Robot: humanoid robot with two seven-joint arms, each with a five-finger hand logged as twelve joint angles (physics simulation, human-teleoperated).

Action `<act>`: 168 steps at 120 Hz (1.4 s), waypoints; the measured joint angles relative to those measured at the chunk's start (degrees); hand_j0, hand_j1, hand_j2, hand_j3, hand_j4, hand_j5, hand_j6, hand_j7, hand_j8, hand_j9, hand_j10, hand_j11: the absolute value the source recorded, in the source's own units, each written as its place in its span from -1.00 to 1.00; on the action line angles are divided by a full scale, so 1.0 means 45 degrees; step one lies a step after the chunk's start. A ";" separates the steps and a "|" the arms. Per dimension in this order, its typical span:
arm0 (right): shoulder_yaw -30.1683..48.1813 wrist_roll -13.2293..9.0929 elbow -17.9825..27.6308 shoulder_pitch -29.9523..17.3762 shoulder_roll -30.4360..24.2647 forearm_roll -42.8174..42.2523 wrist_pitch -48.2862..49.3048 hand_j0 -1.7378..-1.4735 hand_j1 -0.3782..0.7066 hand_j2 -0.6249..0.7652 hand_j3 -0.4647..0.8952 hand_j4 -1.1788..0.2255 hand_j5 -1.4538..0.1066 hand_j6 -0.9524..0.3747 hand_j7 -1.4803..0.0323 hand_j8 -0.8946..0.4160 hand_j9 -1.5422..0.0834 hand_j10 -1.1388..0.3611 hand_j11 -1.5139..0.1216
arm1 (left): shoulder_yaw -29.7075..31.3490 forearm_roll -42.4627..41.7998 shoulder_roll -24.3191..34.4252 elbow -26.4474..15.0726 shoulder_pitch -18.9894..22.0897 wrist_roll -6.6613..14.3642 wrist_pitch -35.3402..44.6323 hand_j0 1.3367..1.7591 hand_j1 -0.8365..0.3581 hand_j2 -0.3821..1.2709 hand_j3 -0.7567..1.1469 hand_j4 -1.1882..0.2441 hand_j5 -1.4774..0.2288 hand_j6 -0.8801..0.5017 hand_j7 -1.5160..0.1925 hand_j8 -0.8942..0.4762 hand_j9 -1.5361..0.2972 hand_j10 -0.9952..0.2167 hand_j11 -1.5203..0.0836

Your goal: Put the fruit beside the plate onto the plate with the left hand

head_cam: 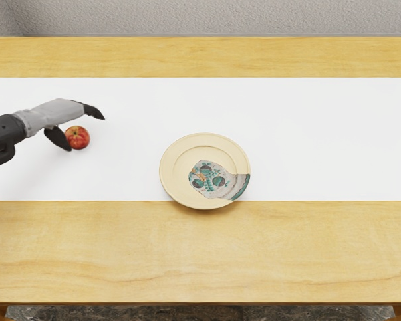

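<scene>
A small red apple lies on the white runner, well to the left of the plate. The cream plate with a teal pattern sits near the runner's front edge, at the middle of the table, and holds nothing. My left hand reaches in from the left edge, its dark fingers spread over the apple: the thumb is just left of the fruit, the other fingers stretch above and behind it. The fingers are not closed on the apple.
A wooden table carries a wide white runner across its middle. A grey wall runs along the back edge.
</scene>
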 joint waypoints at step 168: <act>0.0000 -0.0001 -0.0003 0.0000 0.0000 0.0000 0.0000 -0.40 -0.95 -0.10 -0.32 0.68 0.86 0.43 0.96 0.36 0.90 0.52 0.85 | 0.0386 -0.4366 -0.1960 0.1144 -0.0084 0.0016 -0.0008 0.50 -0.05 -0.16 -0.21 -0.19 -0.40 -0.23 -0.35 -0.31 -0.35 -0.53 -0.28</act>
